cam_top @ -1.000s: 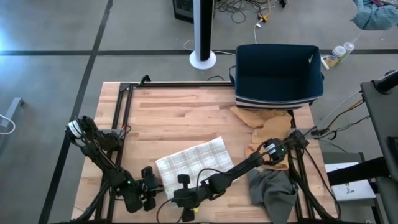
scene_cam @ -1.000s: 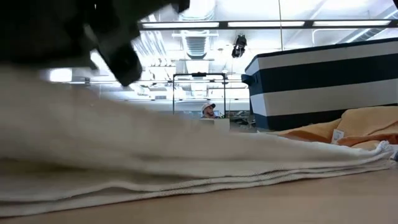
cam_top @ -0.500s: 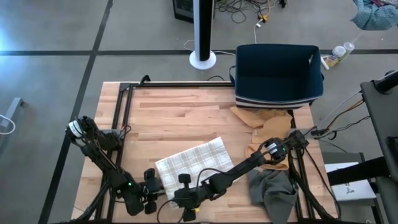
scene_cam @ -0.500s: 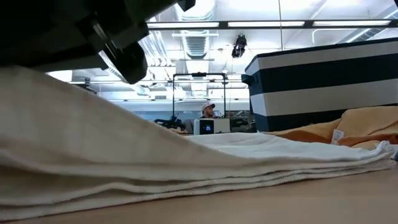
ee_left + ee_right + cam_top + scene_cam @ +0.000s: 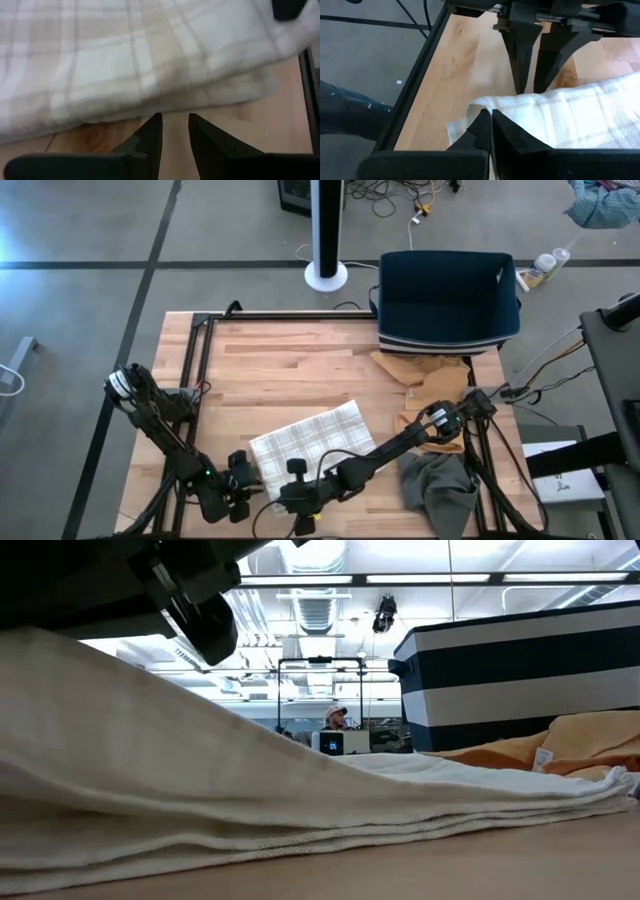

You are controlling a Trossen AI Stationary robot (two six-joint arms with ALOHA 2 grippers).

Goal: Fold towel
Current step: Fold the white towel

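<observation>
Right gripper [image 5: 490, 122], near front edge of the light wooden slatted table [image 5: 290, 370], has its jaws closed tight on a corner of the cream-and-beige plaid woven towel [image 5: 310, 442], prob. so the corner can be carried over for a fold; the cloth humps up just past its tips. Left gripper [image 5: 174, 125] sits low just beside the towel's near edge w/ fingers partly apart, nothing between them and tips not touching the cloth, looks ready to pin or take the next corner. Towel lies folded in flat layers between the two grippers & just ahead of both; soft, limp, stitched hems show in stacked edges in low view. Well beyond right gripper: a crumpled tan cloth [image 5: 425, 375], a grey rumpled cloth [image 5: 440, 485], and a navy fabric bin w/ white stripes [image 5: 447, 300], boxy and stiffer.
</observation>
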